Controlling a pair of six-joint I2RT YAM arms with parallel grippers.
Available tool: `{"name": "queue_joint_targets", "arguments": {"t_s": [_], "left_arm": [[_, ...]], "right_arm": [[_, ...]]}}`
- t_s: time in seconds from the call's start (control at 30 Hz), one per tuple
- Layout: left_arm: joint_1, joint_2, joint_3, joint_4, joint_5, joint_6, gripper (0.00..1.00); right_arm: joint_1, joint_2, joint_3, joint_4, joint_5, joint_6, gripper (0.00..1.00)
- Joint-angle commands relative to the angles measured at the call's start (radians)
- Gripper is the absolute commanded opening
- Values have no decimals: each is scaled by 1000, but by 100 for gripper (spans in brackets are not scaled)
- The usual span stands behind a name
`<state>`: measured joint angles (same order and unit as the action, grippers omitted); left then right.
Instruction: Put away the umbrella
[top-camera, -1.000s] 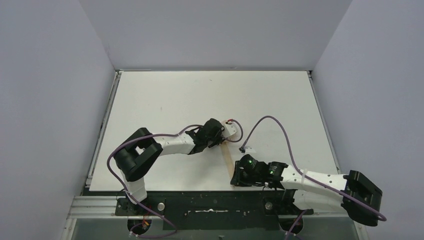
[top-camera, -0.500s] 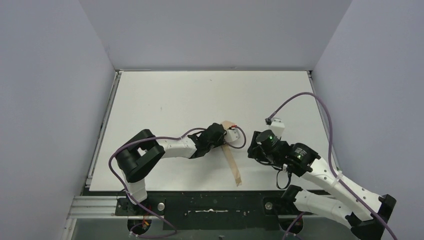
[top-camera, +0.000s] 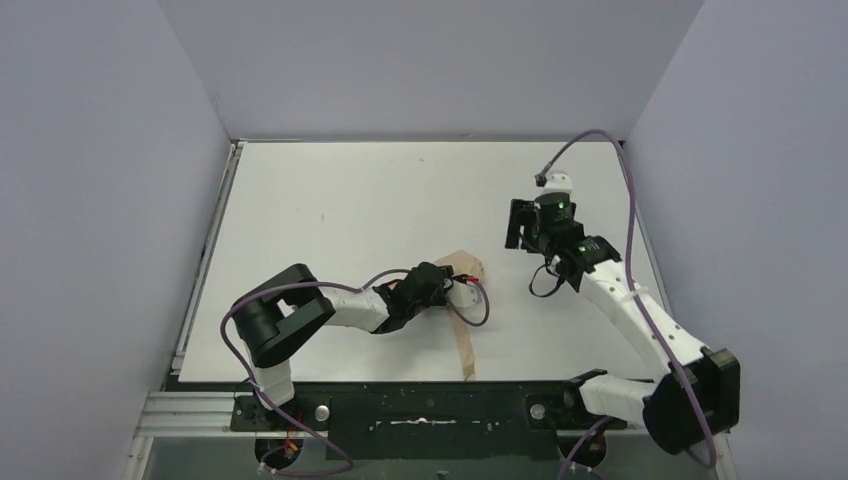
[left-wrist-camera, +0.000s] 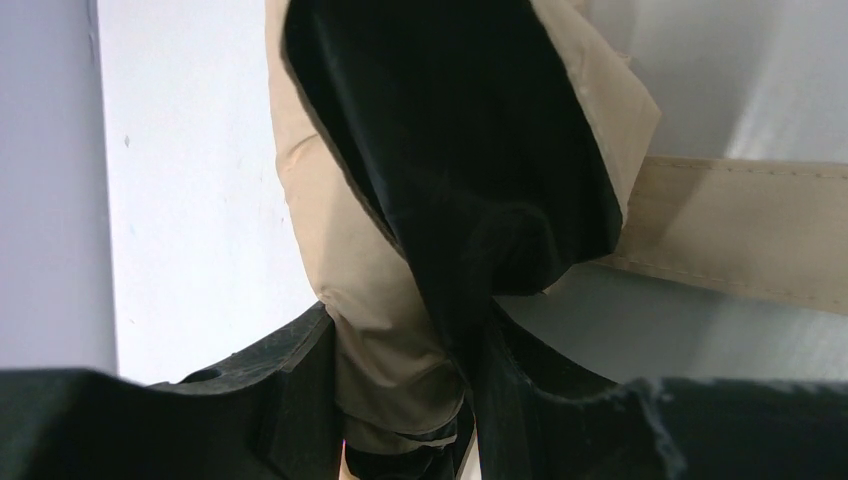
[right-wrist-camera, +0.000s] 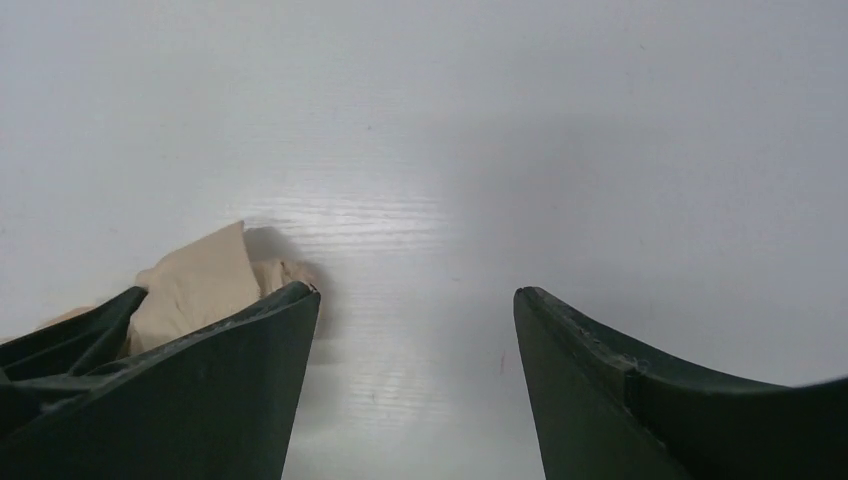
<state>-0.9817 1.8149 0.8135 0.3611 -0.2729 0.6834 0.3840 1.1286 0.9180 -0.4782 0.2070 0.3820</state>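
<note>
The umbrella (top-camera: 463, 330) is tan fabric, a long narrow length running from the table's middle toward the front edge, with a wider folded end (top-camera: 467, 266). My left gripper (top-camera: 447, 287) lies low on the table, shut on that wider end. In the left wrist view the tan fabric (left-wrist-camera: 385, 330) with its black inside (left-wrist-camera: 450, 150) is pinched between the jaws of the left gripper (left-wrist-camera: 405, 335), and a tan strip (left-wrist-camera: 740, 235) runs off to the right. My right gripper (top-camera: 514, 225) hangs open well to the right of it, empty. In the right wrist view the right gripper (right-wrist-camera: 415, 295) faces bare table, with tan fabric (right-wrist-camera: 195, 285) behind its left finger.
A purple cable (top-camera: 475, 305) loops beside the left gripper, and another (top-camera: 600, 140) arcs over the right arm. Grey walls close in the white table (top-camera: 350, 190) on three sides. The black mounting rail (top-camera: 420, 405) runs along the near edge.
My right gripper has let go of the umbrella's near end, opened, and swung up and back to the right. The left gripper has shifted slightly toward the front with the fabric.
</note>
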Motion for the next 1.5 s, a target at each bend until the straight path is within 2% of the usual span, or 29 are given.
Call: {"name": "queue_joint_targets", "arguments": {"t_s": [0.0, 0.07, 0.2, 0.3, 0.43, 0.57, 0.77, 1.07, 1.2, 1.47], "left_arm": [[-37, 6, -56, 100, 110, 161, 0], [-43, 15, -60, 116, 116, 181, 0], [-54, 30, -81, 164, 140, 252, 0], [-57, 53, -85, 204, 126, 276, 0], [-63, 75, -113, 287, 94, 301, 0], [-73, 98, -146, 393, 61, 323, 0], [-92, 127, -168, 476, 37, 357, 0], [-102, 136, -175, 478, 38, 364, 0], [-102, 135, -176, 478, 37, 366, 0], [-103, 126, -181, 482, 44, 364, 0]], "right_arm": [[-76, 155, 141, 244, -346, -281, 75], [-115, 208, 187, 226, -535, -370, 75], [-171, 271, 203, 245, -713, -494, 71], [-184, 297, 202, 163, -855, -697, 70], [-182, 326, 208, -12, -997, -959, 72], [-178, 379, 239, -109, -1073, -1018, 76], [-141, 487, 289, -263, -1065, -1077, 81], [-89, 573, 301, -283, -1043, -1083, 85], [-69, 622, 310, -309, -1020, -1109, 84], [-46, 735, 310, -306, -874, -1109, 76]]}}
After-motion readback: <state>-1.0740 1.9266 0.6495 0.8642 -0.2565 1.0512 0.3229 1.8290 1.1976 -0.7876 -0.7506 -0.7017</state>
